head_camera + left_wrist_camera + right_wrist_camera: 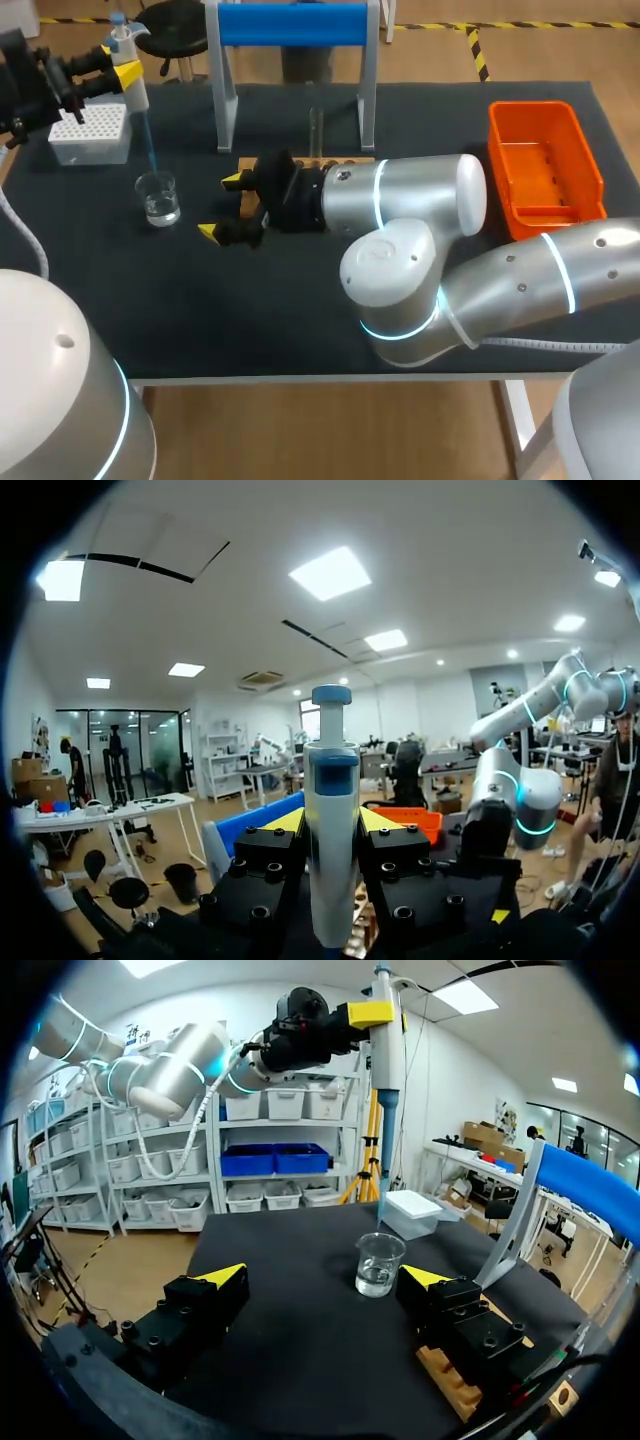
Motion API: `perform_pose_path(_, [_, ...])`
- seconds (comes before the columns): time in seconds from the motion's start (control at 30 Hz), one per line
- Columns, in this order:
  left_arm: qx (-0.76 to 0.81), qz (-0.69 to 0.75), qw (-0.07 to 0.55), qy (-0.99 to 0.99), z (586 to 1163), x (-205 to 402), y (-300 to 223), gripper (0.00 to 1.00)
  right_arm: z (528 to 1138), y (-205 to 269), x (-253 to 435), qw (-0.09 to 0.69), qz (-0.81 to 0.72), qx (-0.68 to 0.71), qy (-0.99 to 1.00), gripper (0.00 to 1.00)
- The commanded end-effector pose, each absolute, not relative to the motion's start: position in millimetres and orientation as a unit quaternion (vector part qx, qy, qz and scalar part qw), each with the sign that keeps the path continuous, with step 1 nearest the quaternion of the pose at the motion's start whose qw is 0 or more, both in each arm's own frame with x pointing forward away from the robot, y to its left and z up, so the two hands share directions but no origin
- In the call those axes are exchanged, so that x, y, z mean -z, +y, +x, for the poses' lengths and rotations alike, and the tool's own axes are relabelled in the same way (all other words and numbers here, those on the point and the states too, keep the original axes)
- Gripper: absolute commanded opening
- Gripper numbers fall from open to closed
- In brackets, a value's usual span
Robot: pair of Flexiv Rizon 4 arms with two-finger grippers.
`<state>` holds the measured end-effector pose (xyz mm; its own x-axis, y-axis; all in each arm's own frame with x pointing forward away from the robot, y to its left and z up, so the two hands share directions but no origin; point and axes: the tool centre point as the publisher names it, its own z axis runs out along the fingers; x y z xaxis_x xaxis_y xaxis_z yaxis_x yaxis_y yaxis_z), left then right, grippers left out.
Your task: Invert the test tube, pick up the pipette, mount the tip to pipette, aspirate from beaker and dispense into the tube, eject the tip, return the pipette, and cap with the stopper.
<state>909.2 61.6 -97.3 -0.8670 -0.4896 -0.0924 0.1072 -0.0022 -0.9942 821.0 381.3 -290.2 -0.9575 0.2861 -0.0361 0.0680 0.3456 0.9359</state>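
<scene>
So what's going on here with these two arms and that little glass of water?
The left arm's fingers are clamped on a pipette. Its blue tip hangs just over the beaker of water, next to the white tip box. The right arm's fingers stand open and empty by the wooden rack, where the test tube stands upright.
</scene>
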Motion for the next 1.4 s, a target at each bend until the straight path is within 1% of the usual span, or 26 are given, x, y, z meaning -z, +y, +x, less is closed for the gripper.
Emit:
perform_pose_path(0.03, [0.697,-0.143,0.209,0.671,911.3,104.7,63.5,0.0,820.8,382.0,290.0,0.097,0.109,-0.56,0.815,1.0])
perform_pose_path(0.43, [0.697,-0.15,0.204,0.671,916.0,119.9,64.6,0.0,820.8,382.0,290.0,0.097,0.109,-0.56,0.815,1.0])
perform_pose_path(0.87, [0.692,-0.138,0.224,0.672,922.3,129.6,73.0,0.0,820.8,382.0,290.0,0.097,0.109,-0.56,0.815,1.0])
perform_pose_path(1.4, [0.691,-0.126,0.224,0.675,927.4,145.5,71.3,0.0,820.8,382.0,290.0,0.097,0.109,-0.56,0.815,1.0])
